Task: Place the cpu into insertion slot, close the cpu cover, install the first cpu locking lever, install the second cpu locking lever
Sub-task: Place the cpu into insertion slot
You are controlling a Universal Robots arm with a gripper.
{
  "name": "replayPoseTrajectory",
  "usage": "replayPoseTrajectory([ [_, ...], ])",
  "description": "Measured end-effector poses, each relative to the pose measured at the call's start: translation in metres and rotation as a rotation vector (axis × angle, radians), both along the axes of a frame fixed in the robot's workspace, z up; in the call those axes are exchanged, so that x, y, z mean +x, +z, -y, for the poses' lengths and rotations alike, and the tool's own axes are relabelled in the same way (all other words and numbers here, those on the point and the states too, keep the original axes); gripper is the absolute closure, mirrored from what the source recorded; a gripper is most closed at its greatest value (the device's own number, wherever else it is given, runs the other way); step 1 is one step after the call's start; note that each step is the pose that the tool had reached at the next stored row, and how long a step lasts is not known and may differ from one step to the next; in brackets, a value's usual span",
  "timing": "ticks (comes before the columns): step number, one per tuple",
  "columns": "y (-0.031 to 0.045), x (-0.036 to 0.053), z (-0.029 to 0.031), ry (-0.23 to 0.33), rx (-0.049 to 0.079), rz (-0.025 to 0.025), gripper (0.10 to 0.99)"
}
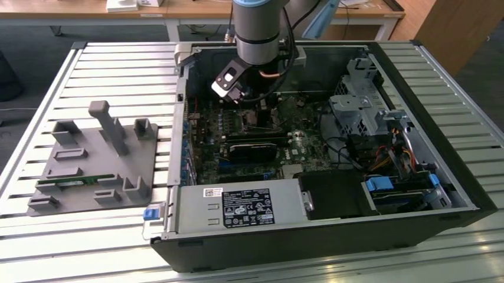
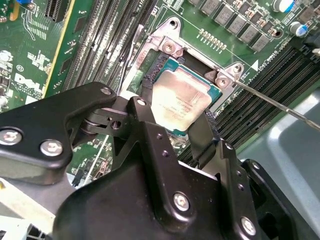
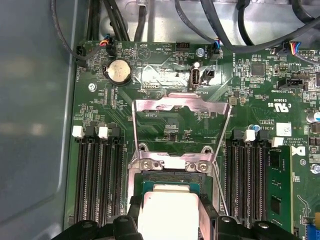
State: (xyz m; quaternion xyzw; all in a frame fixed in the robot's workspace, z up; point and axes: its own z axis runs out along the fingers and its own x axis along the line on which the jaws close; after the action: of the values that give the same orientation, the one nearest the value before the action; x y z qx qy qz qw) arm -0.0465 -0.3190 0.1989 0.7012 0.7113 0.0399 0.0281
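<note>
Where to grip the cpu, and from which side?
Take the cpu by two opposite side edges, coming straight down over its metal top. It is a thin, flat square lying top-up, so probably only the edges give purchase. The gripper shows this: its jaws stand against opposite edges in both wrist views.

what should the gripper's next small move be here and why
Probably ease the cpu straight down a touch and check it lies flat before letting go. The gripper is shut on its sides right over the insertion slot, the cpu cover is swung open out of the way, and whether the chip is fully seated cannot be told.
</note>
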Motion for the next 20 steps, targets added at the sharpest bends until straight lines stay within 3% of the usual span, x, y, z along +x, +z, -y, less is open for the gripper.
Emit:
replayPoseTrajectory([
  [20,-0.0044,0.0037,0.0031,0.020,0.000,-0.0001,0.553],
])
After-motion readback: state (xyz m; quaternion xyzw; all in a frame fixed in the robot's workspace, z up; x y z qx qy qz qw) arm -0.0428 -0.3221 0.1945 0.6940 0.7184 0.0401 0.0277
